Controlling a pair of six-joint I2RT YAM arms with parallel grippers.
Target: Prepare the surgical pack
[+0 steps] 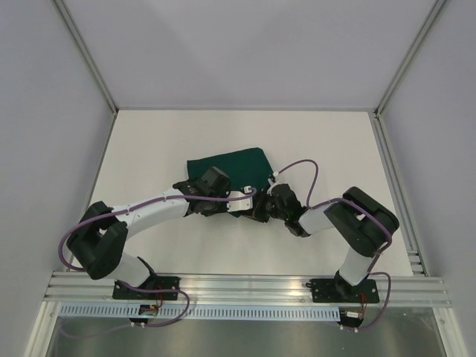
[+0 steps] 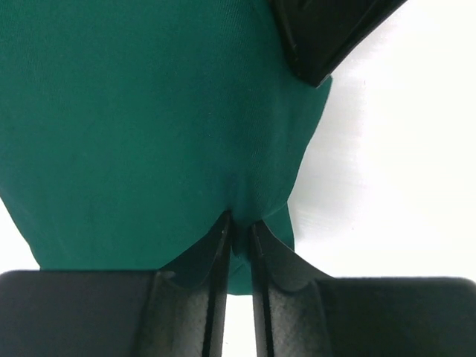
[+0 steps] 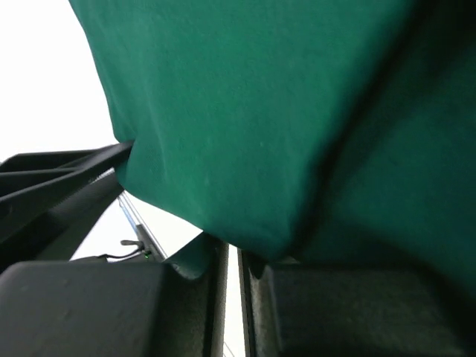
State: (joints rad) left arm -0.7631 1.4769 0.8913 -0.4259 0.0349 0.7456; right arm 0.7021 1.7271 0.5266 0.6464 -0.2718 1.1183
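Note:
The surgical pack shows only as a dark green cloth (image 1: 227, 165) lying on the white table, crumpled toward its near edge. My left gripper (image 1: 223, 195) sits at that near edge. In the left wrist view it (image 2: 239, 223) is shut on a small fold of the cloth (image 2: 134, 119), which bunches up between the fingertips. My right gripper (image 1: 262, 202) is close beside it on the right. Its jaws (image 3: 233, 249) stand almost together under the cloth (image 3: 245, 111), which drapes over the tips and hides them. Whatever lies under the cloth is hidden.
The white table (image 1: 320, 149) has grey walls behind and on both sides. An aluminium rail (image 1: 245, 286) runs along the near edge at the arm bases. Part of the right gripper's black body (image 2: 327, 37) juts into the left wrist view.

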